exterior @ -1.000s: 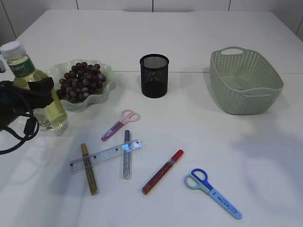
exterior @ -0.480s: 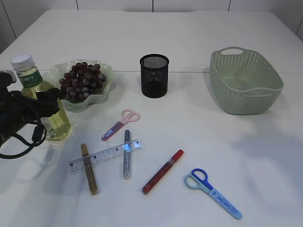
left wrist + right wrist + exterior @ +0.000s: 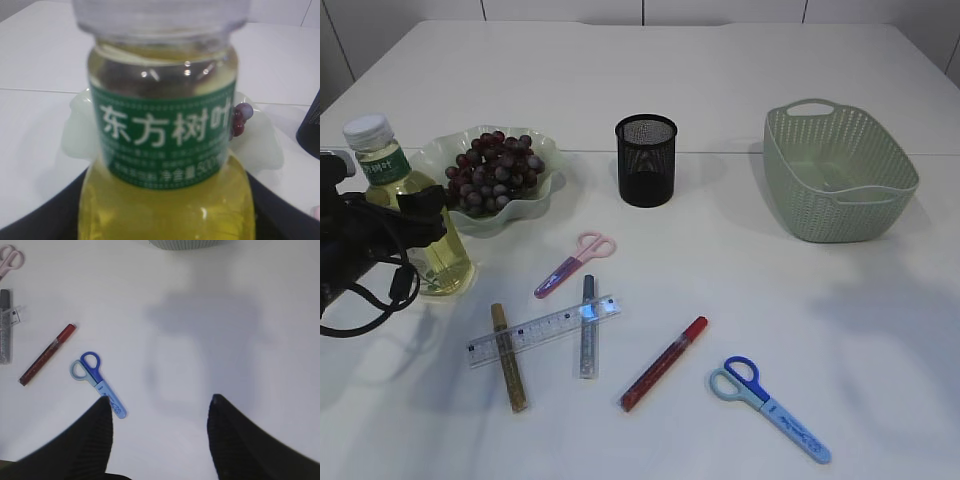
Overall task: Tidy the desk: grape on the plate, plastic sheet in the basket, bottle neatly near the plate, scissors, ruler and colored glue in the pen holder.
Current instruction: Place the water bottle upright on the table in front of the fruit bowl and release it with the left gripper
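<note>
Bright, even overhead light with soft shadows; the left wrist close-up is blurred.

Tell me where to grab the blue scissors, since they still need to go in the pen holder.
Grip the blue scissors from above across the straight, narrow light-blue blade cover, jaws set crosswise to its length. They lie flat, alone, handles toward the red glue pen, so the open right gripper has room on both sides. The looped handles are wider and less steady.

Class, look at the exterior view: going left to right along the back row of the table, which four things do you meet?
Bottle → plate of grapes → pen holder → basket.
</note>
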Controlling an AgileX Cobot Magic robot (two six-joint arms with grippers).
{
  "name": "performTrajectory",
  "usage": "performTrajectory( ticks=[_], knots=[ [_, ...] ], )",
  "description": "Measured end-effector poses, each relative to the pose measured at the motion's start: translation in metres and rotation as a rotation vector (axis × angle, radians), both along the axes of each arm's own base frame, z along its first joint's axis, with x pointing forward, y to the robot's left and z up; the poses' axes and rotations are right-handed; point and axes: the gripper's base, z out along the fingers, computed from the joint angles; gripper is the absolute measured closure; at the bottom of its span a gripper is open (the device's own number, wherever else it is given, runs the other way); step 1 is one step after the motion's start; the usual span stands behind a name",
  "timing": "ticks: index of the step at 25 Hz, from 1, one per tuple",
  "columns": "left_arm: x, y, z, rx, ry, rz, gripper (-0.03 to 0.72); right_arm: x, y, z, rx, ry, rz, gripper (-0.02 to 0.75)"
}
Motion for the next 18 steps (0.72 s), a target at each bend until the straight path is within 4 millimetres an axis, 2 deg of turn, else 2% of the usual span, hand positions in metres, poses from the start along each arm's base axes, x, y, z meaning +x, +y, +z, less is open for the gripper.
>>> performTrajectory(
  ticks=[18],
  knots=[
    [-0.0014, -0.0061, 0.0050, 0.084, -0.005, -0.086, 0.211, 0.0000, 0.0000, 0.0000, 0.000, 0.000, 0.000, 0.265]
  ],
)
